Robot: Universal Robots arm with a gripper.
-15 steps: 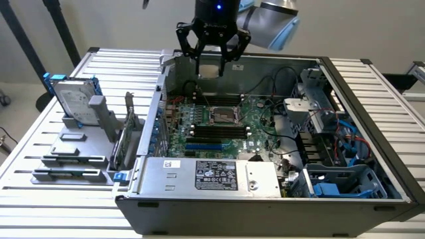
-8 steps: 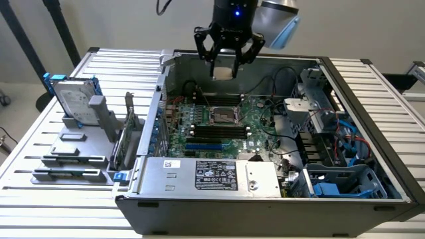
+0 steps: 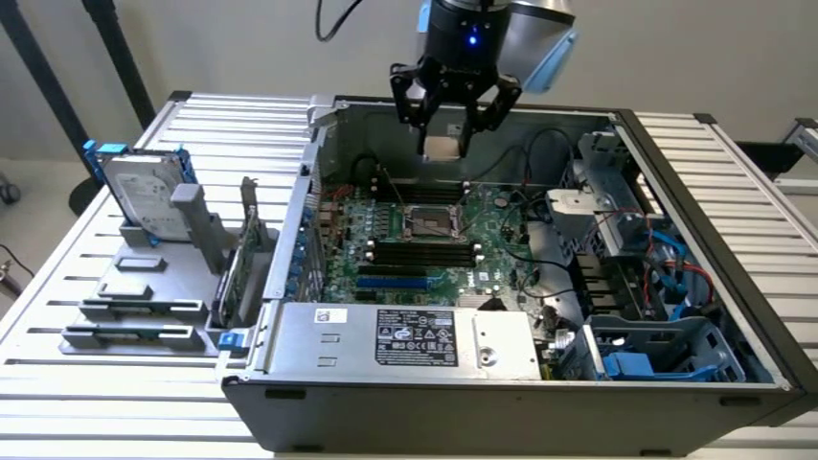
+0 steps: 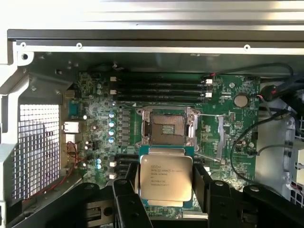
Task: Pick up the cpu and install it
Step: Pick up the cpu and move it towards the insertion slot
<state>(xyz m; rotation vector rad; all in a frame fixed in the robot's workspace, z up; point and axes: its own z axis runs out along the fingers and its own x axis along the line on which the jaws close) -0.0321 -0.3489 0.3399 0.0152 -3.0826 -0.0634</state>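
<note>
The tool (image 3: 451,129) hangs above the open computer case (image 3: 511,407). Its black fingers (image 3: 406,101) are set wide and clamped on two opposite edges of the cpu (image 3: 442,147). In the wrist view the cpu (image 4: 165,179) lies flat between the fingers (image 4: 127,194) of the tool (image 4: 165,190). Its silver lid with printed text faces the camera, and a thin green border shows around the lid. The chip is held in the air, clear of the green motherboard (image 4: 228,123).

Below the tool sits the cpu socket (image 3: 432,222), apart from the chip. In the wrist view the socket (image 4: 166,127) shows a dark square contact field inside a metal frame, with nothing seated in it. On the far side of the socket from the tool, black memory slots (image 4: 159,90) lie empty.

Well away from the tool, toward the exterior view's left, a hard drive (image 3: 144,196) in a blue frame stands upright in a grey holder on the slatted tabletop (image 3: 77,287).
</note>
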